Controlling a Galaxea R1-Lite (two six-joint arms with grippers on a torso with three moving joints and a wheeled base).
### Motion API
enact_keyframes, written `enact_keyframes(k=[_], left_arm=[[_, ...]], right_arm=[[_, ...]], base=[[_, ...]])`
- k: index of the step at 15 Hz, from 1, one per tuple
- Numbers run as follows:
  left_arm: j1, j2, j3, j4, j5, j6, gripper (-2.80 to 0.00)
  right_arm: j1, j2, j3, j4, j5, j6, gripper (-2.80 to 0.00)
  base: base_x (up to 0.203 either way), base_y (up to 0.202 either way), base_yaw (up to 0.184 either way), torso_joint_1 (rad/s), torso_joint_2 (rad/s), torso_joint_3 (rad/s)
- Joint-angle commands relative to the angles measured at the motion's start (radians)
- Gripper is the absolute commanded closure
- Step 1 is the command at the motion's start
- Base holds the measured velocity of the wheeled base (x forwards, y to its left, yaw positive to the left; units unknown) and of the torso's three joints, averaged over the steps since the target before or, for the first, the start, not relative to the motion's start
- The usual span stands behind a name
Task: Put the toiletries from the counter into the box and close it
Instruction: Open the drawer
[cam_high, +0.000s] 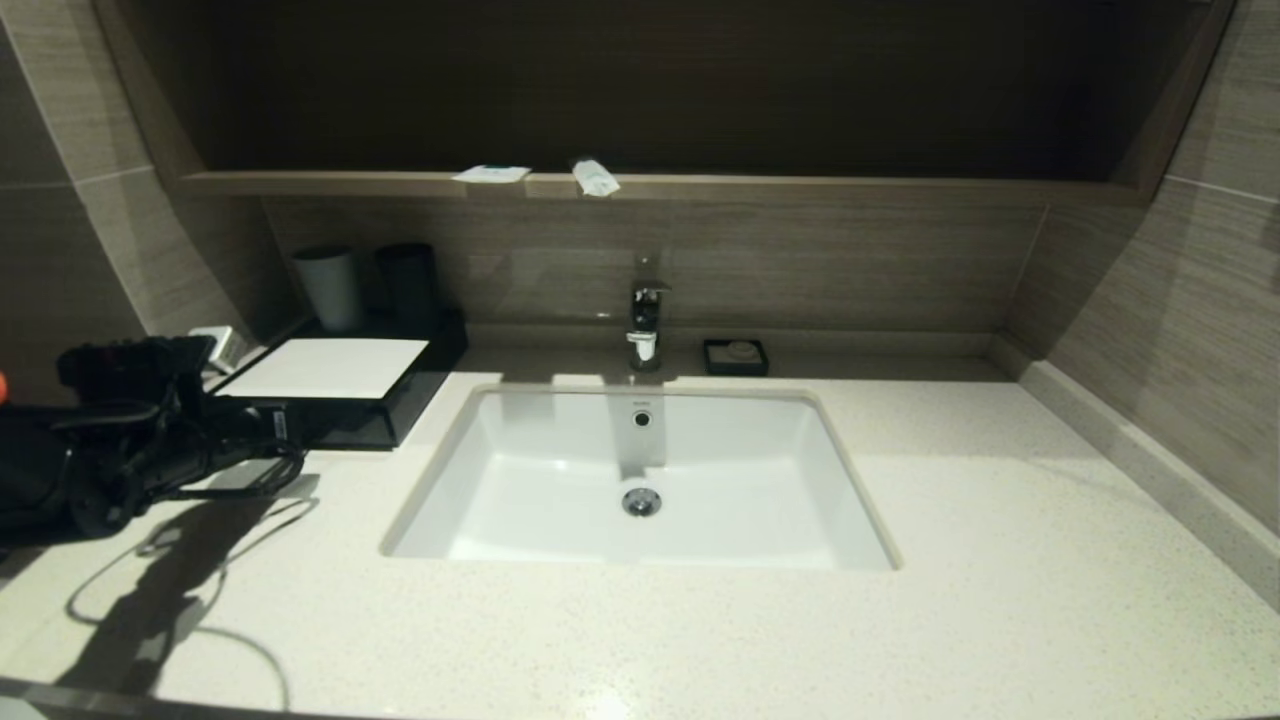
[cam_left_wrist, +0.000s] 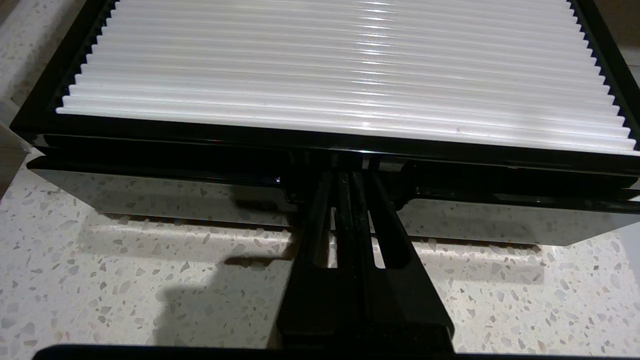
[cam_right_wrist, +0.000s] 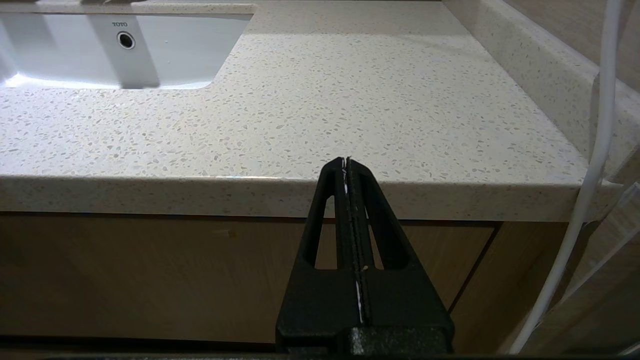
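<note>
Two toiletries lie on the brown wooden counter (cam_high: 800, 188) above the sink: a flat white sachet (cam_high: 490, 174) and a narrow white pouch (cam_high: 595, 178). The black box (cam_high: 400, 410) with a white top panel (cam_left_wrist: 350, 75) stands on the vanity at the left. My left gripper (cam_high: 284, 428) (cam_left_wrist: 350, 176) is shut, its tips pushed into the notch in the middle of the glossy drawer front (cam_left_wrist: 150, 192); what the tips touch inside the notch is hidden. My right gripper (cam_right_wrist: 346, 161) is shut and empty, hanging low before the vanity's front edge, out of the head view.
A white sink (cam_high: 640, 480) with a chrome faucet (cam_high: 645, 320) fills the middle of the speckled vanity top (cam_high: 1000, 520). A small black soap dish (cam_high: 736, 356) sits behind it. Two cups (cam_high: 328, 287) stand behind the box. A white cable (cam_right_wrist: 595, 150) hangs near the right arm.
</note>
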Motion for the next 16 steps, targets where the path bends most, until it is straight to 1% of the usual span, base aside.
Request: enact_keyframes(k=[1, 7, 16], left_arm=[[0.0, -0.008, 0.002, 0.003, -0.002, 0.0, 0.0], [0.0, -0.007, 0.002, 0.013, 0.0, 0.001, 0.0], [-0.001, -0.014, -0.002, 0.068, 0.001, 0.003, 0.0]], right_arm=[[0.0, 0.0, 0.0, 0.0, 0.0, -0.001, 0.0], [0.0, 0.0, 0.0, 0.0, 0.0, -0.001, 0.0], [0.0, 0.0, 0.0, 0.0, 0.0, -0.001, 0.0]], base=[[0.0, 0.0, 0.0, 0.0, 0.0, 0.0], [0.0, 0.0, 0.0, 0.0, 0.0, 0.0], [0.0, 0.0, 0.0, 0.0, 0.0, 0.0]])
